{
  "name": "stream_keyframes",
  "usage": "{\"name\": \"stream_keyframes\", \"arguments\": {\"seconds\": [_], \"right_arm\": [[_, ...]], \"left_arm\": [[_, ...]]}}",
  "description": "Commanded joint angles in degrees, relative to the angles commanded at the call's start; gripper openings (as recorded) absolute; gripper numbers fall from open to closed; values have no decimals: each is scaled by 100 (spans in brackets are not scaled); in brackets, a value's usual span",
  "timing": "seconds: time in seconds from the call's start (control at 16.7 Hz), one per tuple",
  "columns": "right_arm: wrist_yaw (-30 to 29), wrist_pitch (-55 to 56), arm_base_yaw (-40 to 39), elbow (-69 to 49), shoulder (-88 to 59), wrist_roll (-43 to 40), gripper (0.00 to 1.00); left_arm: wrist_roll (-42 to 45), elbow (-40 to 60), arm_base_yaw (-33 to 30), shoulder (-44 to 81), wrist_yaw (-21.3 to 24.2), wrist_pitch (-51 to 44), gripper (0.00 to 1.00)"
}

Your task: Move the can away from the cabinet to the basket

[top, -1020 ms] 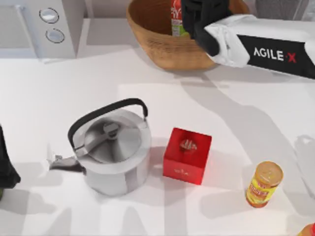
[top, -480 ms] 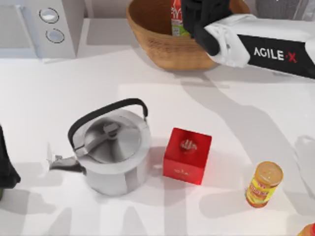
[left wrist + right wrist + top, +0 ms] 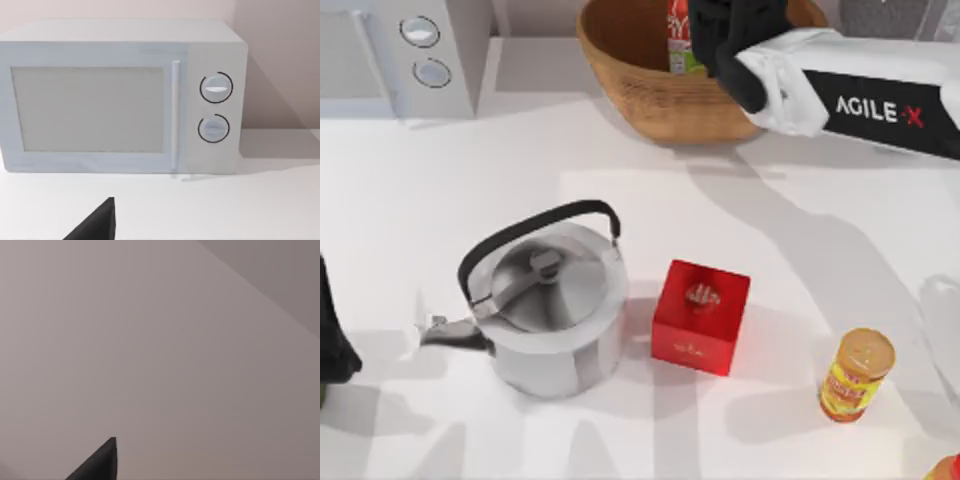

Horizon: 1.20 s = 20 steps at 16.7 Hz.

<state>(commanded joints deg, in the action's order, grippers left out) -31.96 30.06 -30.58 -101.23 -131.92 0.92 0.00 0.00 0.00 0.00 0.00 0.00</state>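
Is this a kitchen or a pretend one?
Probably a pretend kitchen, drawn by a computer. A microwave, a kettle and a basket sit on a white table, and the basket holds a can beside the right end effector.

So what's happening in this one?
The right arm reaches across the back of the table, with the right gripper over the basket. The red can stands upright inside the basket, right beside the gripper; whether the fingers hold it is hidden. The left arm sits parked at the table's left edge. The kettle, red box and orange-yellow can stand on the table nearer the front.
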Motion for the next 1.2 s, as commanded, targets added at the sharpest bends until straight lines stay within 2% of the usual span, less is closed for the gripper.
{"name": "stream_keyframes", "arguments": {"seconds": [0.78, 0.96, 1.2], "right_arm": [[18, -12, 0, 41, 56, -1, 100], [170, -134, 124, 446, 595, -8, 100], [550, -493, 482, 1656, 2161, -16, 100]], "left_arm": [[0, 0, 0, 0, 0, 0, 100], [0, 0, 0, 0, 0, 0, 100], [0, 0, 0, 0, 0, 0, 100]]}}
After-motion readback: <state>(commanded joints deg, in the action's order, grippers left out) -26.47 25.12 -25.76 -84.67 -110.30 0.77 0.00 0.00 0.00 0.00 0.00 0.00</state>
